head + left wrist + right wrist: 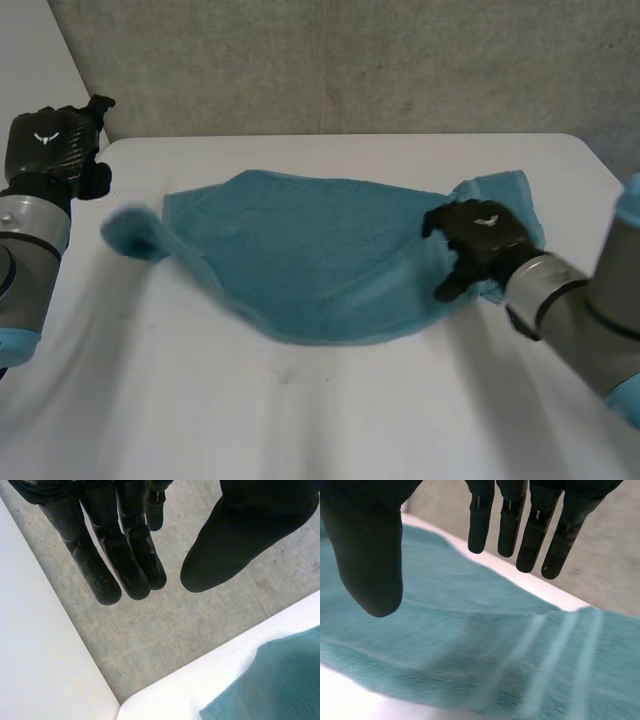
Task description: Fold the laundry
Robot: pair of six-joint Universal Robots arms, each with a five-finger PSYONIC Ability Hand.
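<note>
Towel: a teal towel (320,255) lies across the middle of the white desk (300,430). It is spread out but rumpled, and no fold has been made.
Towel's shape: its near edge sags in a curve toward the robot, so the cloth is not square to the desk.
Left end: the towel's left corner (133,235) is in motion, flopping down close by the left robot hand.
Right end: the striped band (560,650) lies bunched beneath the right robot hand.
Left robot hand (55,145): it is raised off the desk's far left corner. Its fingers (125,570) are straight with the thumb set apart, and it holds nothing. It is moving near the cloth's left end.
Right robot hand (482,238): it is over the towel's right end with its palm toward the cloth. Its fingers (535,535) are straight, the thumb is wide, and nothing is pinched. I cannot tell whether it touches the fabric.
Likely reason: the spread fingers above the bunched end suit pressing it flat or closing on an edge.
Stage: early, because the towel probably needs straightening before any fold.
Next move needs: a hold on each end, so the left robot hand would have to come down to the left corner.
Risk: pulling from one end alone could drag the whole towel sideways.
</note>
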